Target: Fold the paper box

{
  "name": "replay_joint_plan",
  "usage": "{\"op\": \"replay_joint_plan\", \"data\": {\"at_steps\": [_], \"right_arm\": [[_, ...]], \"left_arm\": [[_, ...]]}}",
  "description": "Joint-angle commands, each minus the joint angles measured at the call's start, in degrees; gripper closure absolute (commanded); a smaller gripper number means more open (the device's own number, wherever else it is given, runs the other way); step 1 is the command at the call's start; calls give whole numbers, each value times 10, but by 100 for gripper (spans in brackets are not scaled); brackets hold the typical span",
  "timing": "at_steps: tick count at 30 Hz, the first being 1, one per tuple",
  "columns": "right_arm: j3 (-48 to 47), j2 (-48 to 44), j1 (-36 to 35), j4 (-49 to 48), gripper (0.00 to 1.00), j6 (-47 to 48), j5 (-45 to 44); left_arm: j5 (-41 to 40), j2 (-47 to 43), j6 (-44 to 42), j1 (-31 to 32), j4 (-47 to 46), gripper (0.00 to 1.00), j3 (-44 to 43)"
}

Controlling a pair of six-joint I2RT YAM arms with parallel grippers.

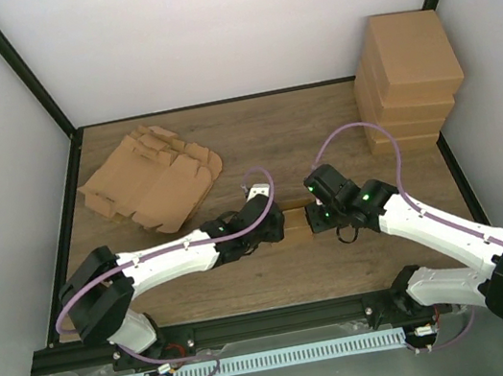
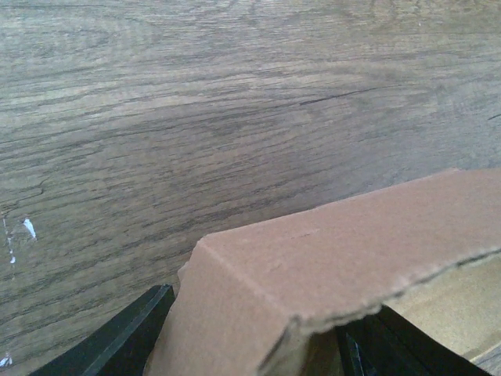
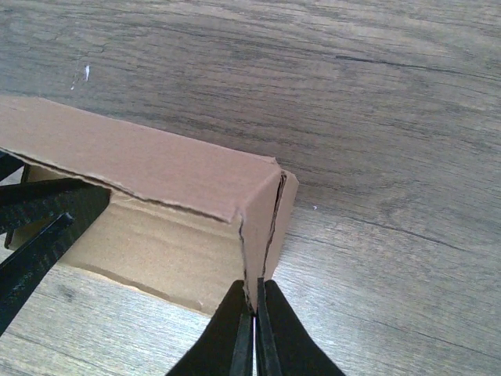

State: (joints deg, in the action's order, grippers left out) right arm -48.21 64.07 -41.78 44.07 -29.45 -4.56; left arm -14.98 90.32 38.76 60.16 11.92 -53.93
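Note:
The paper box (image 1: 296,220) is a small brown cardboard box held above the wooden table between my two grippers. In the left wrist view its folded end wall (image 2: 329,258) fills the gap between my left gripper's (image 2: 258,345) black fingers, one on each side of it. My left gripper (image 1: 273,224) is at the box's left end. In the right wrist view the box (image 3: 156,168) has its long side wall folded over. My right gripper (image 3: 255,321) is shut on the thin lower edge of its right end wall. The left fingers (image 3: 47,207) show at that view's left edge. My right gripper (image 1: 321,220) is at the box's right end.
A loose pile of flat cardboard blanks (image 1: 155,181) lies at the back left of the table. A stack of finished brown boxes (image 1: 407,73) stands at the back right. Black frame rails border the table on both sides.

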Motion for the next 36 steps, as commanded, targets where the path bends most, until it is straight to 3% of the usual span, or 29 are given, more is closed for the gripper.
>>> {"op": "replay_joint_plan", "data": {"at_steps": [1,29,32,36], "right_arm": [[-15,4,-3,37,99,-9,-10],[-3,39,-15,42,99,-41,23],[-9,30,-15,43,95,-40,17],[-21,20,-15,45,80,-34,17]], "left_arm": [[-7,22,-8,2,71,43,8],[-7,1,-9,2,91,41,-8],[2,-13,-12,2,100,34,-14],[10,-33,-14,1,130,30,-25]]}}
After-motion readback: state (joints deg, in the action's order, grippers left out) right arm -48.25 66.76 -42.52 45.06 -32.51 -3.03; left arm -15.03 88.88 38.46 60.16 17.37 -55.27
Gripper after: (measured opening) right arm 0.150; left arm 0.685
